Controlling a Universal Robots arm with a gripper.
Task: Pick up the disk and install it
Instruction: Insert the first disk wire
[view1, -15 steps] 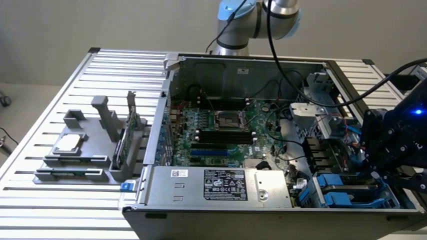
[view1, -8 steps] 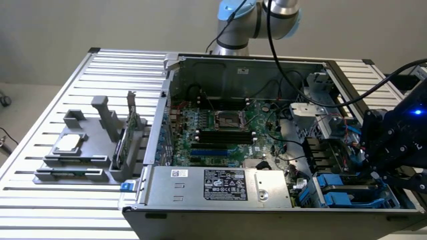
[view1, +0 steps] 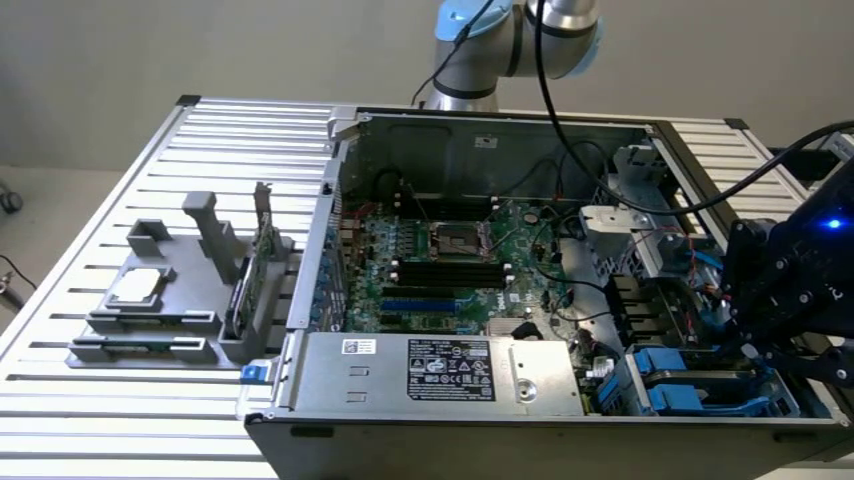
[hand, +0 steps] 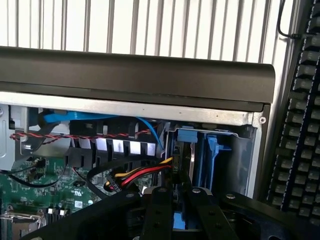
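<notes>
Exterior view shows the hand (view1: 781, 345) low at the right of the frame, over the computer case's (view1: 400, 405) drive bay. Its fingers (hand: 165, 210) are just over the blue-railed disk (hand: 181, 220). The disk should stay straight with the blue bay slots (view1: 674, 385).

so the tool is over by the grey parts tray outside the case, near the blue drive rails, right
Not quite. In the exterior view the tool is inside the open computer case, at the drive bay corner by the blue drive rails. The grey parts tray sits apart on the table.
</notes>
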